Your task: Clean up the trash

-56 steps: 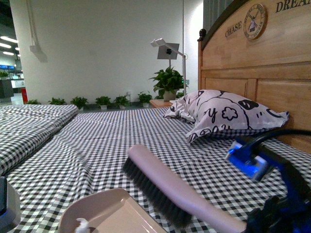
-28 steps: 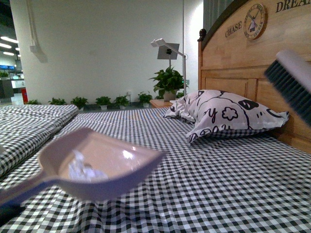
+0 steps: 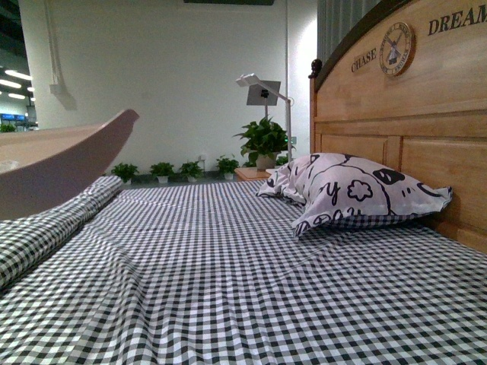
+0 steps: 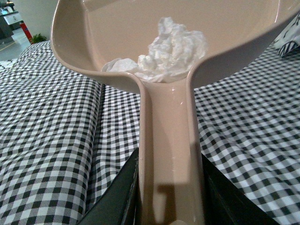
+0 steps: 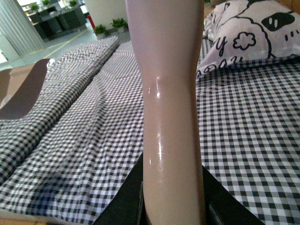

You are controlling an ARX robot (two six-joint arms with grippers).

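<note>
Crumpled tissue wad [image 4: 171, 51] in smooth dustpan [image 4: 117, 28]

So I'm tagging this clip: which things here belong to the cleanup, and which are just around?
Job:
tissue wad
dustpan, held by the left gripper
brush handle, held by the right gripper

Just around:
pillow
checked bedsheet
headboard
lamp
potted plants

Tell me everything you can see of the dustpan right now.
The dustpan is a smooth, glossy beige-pink scoop, plastic by its look, with a rounded raised rim and a long flat handle. The left gripper is clamped on the handle's lower end, dark jaws on either side. It is held up off the checked bedsheet, showing at the left edge in the front view. A crumpled white tissue wad lies inside, by the handle's root.
</note>
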